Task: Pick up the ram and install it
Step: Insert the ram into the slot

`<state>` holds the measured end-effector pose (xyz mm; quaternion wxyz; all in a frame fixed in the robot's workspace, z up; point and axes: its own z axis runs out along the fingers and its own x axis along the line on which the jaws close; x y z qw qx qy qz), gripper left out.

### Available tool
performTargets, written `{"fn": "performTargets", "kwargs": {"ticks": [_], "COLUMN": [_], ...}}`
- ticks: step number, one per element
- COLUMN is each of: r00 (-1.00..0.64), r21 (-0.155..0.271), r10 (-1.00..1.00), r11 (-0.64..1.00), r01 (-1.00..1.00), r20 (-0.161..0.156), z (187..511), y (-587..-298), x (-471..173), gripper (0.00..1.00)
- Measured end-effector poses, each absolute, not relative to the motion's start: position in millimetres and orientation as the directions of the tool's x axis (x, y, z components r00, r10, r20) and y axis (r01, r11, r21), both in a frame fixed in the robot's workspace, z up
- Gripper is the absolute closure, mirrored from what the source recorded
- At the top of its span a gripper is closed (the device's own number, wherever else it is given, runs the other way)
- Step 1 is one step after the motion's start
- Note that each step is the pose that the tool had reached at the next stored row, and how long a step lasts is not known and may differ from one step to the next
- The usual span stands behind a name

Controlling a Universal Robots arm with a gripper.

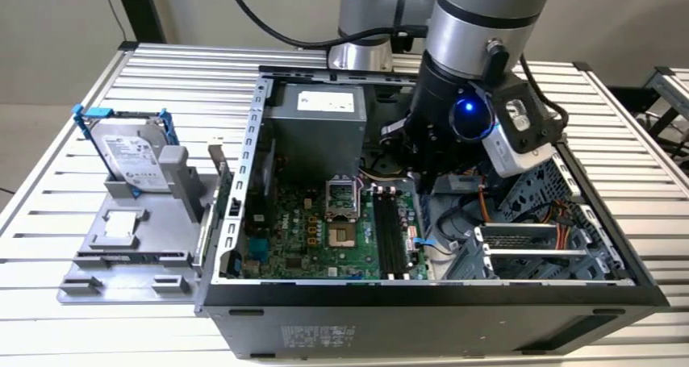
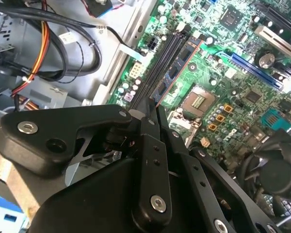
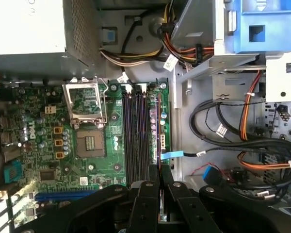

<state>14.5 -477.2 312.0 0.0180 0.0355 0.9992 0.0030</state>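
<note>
Slatted metal table [image 1: 64, 319], hand [image 3: 158, 180] pinching ram [image 3: 155, 126] edge-on beside motherboard slots [image 3: 136, 136]

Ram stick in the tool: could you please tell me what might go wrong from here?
The tool seems to grip the ram near its middle, but pressing could still tilt it in the slots rather than seat it. The blue-tagged cable reaches right up to the ram and might get pinched.

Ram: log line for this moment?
gripper: shut on ram | ram: parallel to slots, at row's edge | seated: cannot tell
</note>
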Motion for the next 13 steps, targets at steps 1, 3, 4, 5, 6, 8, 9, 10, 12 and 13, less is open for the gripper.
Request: {"fn": "performTargets", "kwargs": {"ticks": [1, 3, 4, 5, 6, 8, 9, 10, 12, 13], "r00": [-0.997, -0.997, -0.997, -0.997, -0.997, -0.997, -0.997, -0.997, -0.997, -0.997], "r21": [0.007, 0.007, 0.007, 0.007, 0.007, 0.007, 0.007, 0.007, 0.007, 0.007], "r10": [0.073, 0.075, 0.075, 0.075, 0.075, 0.075, 0.075, 0.074, 0.074, 0.073], "r11": [0.997, 0.997, 0.997, 0.997, 0.997, 0.997, 0.997, 0.997, 0.997, 0.997], "r01": [0.073, 0.075, 0.075, 0.075, 0.075, 0.075, 0.075, 0.074, 0.073, 0.073], "r20": [-0.036, -0.031, -0.031, -0.031, -0.031, -0.031, -0.031, -0.031, -0.031, -0.031], "z": [310.8, 310.6, 310.6, 310.0, 308.3, 304.8, 303.0, 301.1, 297.5, 295.7], "y": [-477.2, -477.1, -477.2, -477.1, -477.1, -477.0, -477.0, -477.0, -476.9, -476.9], "x": [14.3, 14.2, 14.2, 14.2, 14.2, 14.3, 14.3, 14.3, 14.0, 13.5], "gripper": [1.0, 1.0, 1.0, 1.0, 1.0, 1.0, 1.0, 1.0, 1.0, 1.0]}}
